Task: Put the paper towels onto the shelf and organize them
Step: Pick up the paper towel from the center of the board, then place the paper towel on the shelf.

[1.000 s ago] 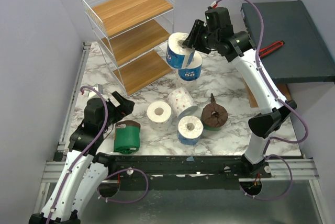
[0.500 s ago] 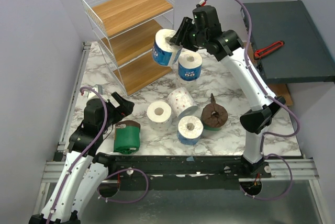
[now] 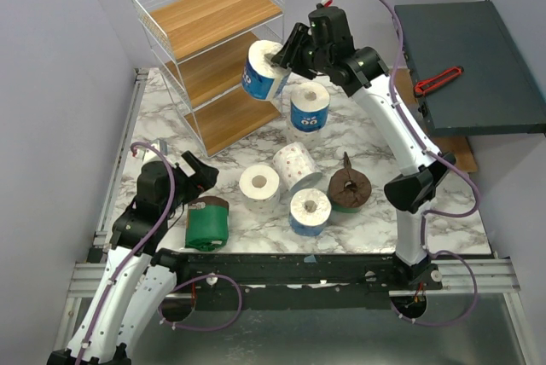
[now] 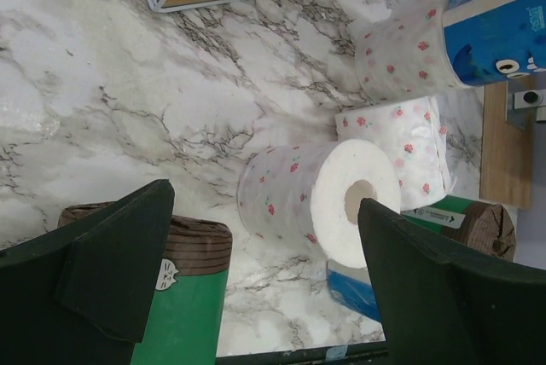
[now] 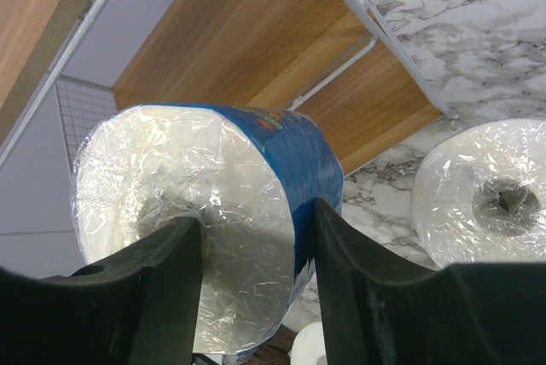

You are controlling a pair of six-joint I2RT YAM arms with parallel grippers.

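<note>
The right gripper (image 3: 280, 60) has its jaws part-closed on the white end of a blue-wrapped roll (image 3: 258, 73), so the roll juts out beyond the fingers, tilted in the air. It hangs just at the open front of the shelf (image 3: 213, 11), about level with the middle board. The left gripper (image 3: 198, 170) gapes wide, holding nothing, beside the green-wrapped roll (image 3: 207, 223)

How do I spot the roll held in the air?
Find the white wire shelf at the far left. Beside its middle board, the right gripper holds a blue-wrapped roll. Unlike the other rolls, all resting on the marble table or on another roll, it hangs in the air.
</note>
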